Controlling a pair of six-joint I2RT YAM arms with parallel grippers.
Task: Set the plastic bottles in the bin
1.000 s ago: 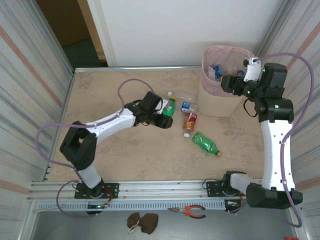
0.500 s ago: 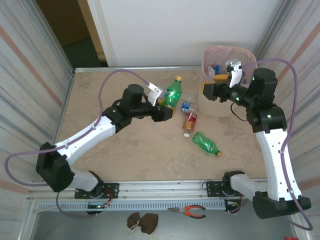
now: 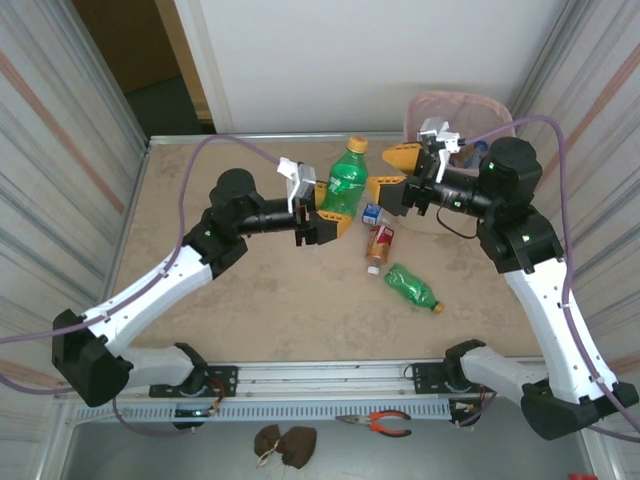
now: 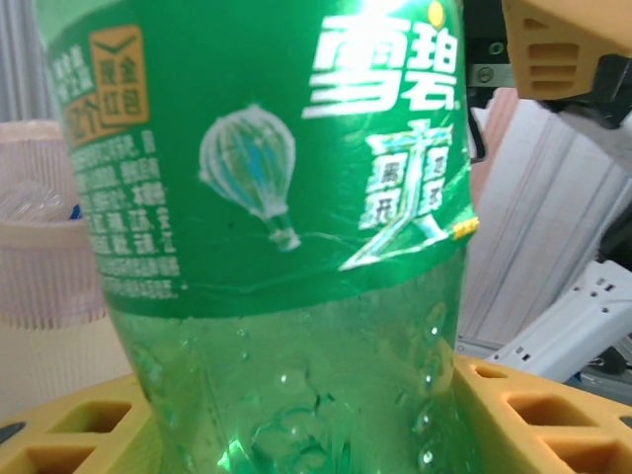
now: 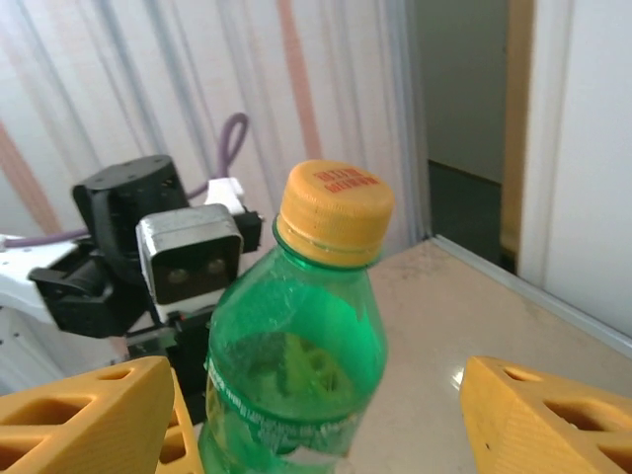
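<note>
At frame centre the bottle (image 3: 347, 185) is gripped low by the left end effector (image 3: 334, 212); the open right end effector (image 3: 390, 172) should be centred on its neck before closing.

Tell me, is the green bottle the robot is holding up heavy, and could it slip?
Probably light: the green bottle looks see-through, with only droplets inside and no drink. It may be a bit slippery, since its label shines smooth. The thin, creased plastic would likely dent if the left gripper squeezed harder.
</note>
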